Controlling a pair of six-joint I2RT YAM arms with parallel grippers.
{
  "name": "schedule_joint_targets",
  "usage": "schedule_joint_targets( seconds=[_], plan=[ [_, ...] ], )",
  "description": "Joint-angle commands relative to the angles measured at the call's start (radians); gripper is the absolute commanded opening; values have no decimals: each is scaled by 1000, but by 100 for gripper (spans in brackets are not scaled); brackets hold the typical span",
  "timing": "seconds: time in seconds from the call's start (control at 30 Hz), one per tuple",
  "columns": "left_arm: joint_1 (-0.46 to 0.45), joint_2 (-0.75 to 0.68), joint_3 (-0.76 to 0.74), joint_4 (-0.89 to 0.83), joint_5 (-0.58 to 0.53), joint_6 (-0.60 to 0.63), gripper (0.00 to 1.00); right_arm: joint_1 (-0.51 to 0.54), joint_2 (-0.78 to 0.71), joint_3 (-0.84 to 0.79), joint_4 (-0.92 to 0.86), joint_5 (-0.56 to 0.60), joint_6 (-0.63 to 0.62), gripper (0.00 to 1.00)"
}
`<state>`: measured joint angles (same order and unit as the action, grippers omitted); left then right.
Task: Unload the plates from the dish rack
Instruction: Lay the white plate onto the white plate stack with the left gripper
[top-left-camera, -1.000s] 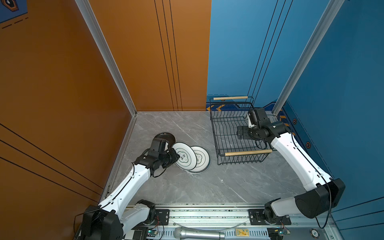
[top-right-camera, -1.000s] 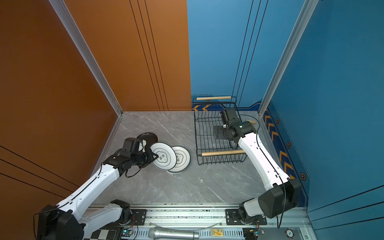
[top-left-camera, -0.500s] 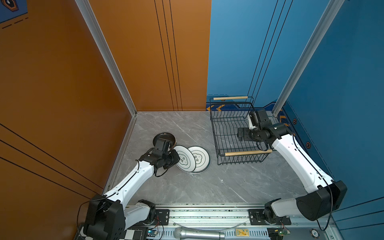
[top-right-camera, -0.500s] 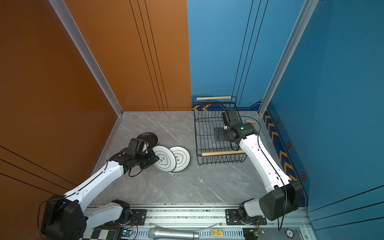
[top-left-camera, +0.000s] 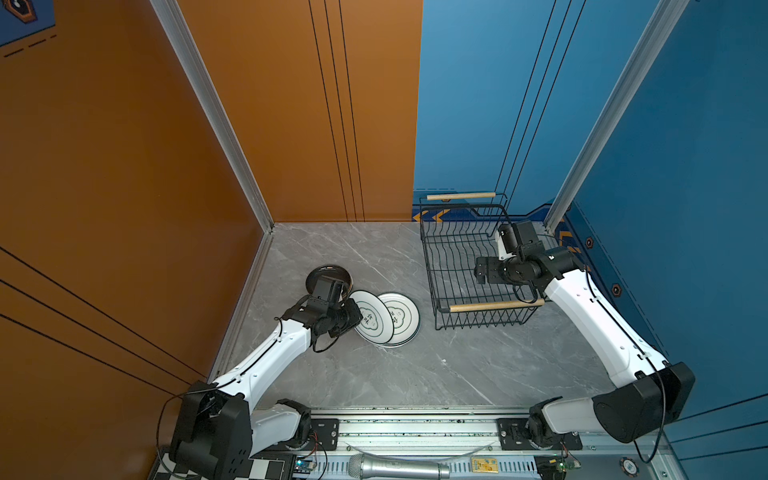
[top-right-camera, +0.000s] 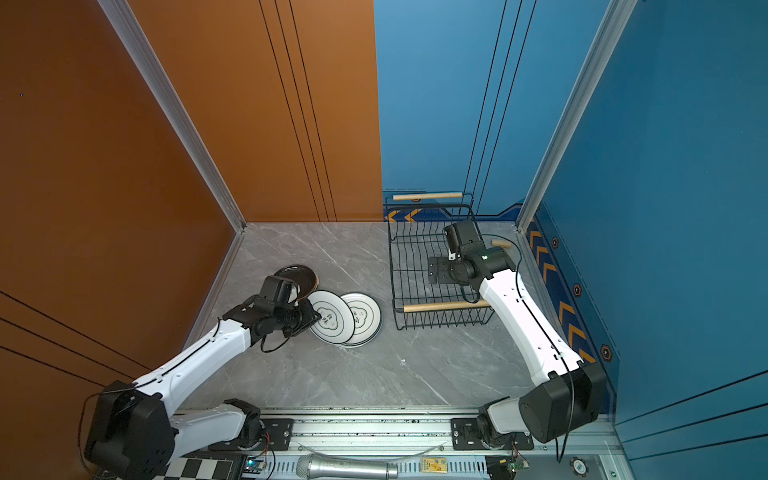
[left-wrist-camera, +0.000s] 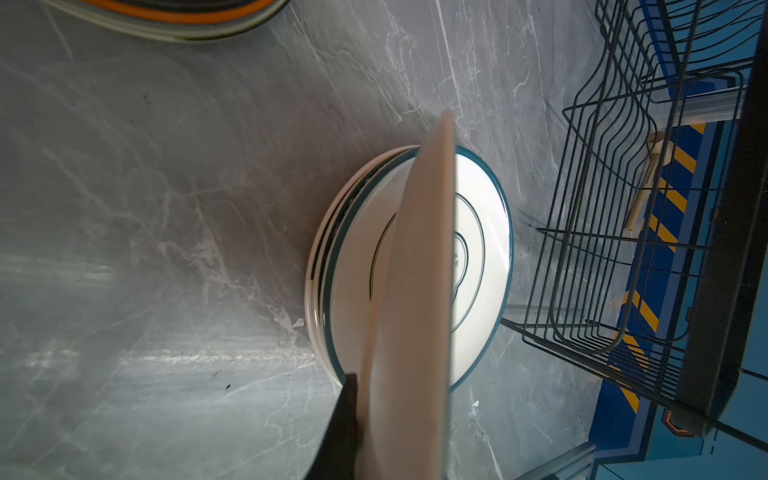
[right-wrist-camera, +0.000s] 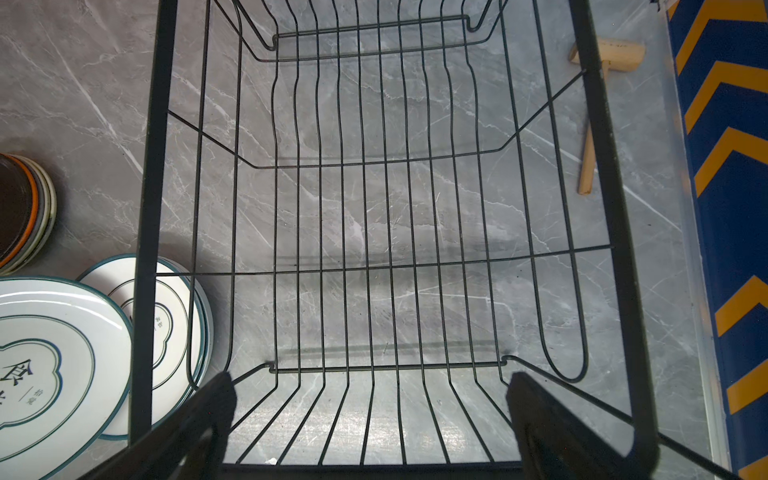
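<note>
My left gripper (top-left-camera: 352, 319) (top-right-camera: 312, 319) is shut on the rim of a white dark-rimmed plate (top-left-camera: 372, 318) (top-right-camera: 332, 318). The plate is tilted over the left edge of a stack of like white plates (top-left-camera: 404, 319) (top-right-camera: 365, 318) (left-wrist-camera: 478, 257). The left wrist view shows the held plate (left-wrist-camera: 415, 311) edge-on against one dark finger (left-wrist-camera: 338, 432). A stack of smaller plates (top-left-camera: 328, 275) (top-right-camera: 296, 275) (right-wrist-camera: 20, 208), black on top, lies behind. The dish rack (top-left-camera: 430, 282) (top-right-camera: 395, 270) (right-wrist-camera: 158, 124) holds no plates. My right gripper (top-left-camera: 480, 272) (top-right-camera: 433, 272) (right-wrist-camera: 370, 390) hangs open over it.
A small wooden mallet (top-right-camera: 500, 243) (right-wrist-camera: 590, 124) lies between the rack and the blue right wall. The orange wall runs along the left, close to the small stack. A microphone (top-left-camera: 399, 467) lies on the front rail. Bare grey floor stretches in front of the plates and the rack.
The left arm has sunk lower and the held plate has shifted slightly right over the white stack, uncovering more of the small stack. The right arm has hardly moved.
</note>
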<state>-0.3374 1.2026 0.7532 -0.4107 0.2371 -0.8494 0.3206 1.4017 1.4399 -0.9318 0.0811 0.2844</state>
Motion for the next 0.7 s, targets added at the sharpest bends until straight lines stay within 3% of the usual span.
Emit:
schedule_joint_targets(
  seconds=[0.0, 0.67],
  plan=[
    [-16, 28, -3, -25, -19, 4, 11, -9, -33, -17, 3, -14, -14, 100],
    [-65, 103, 16, -25, -49, -9, 24, -21, -41, -32, 5, -39, -24, 100]
  ],
)
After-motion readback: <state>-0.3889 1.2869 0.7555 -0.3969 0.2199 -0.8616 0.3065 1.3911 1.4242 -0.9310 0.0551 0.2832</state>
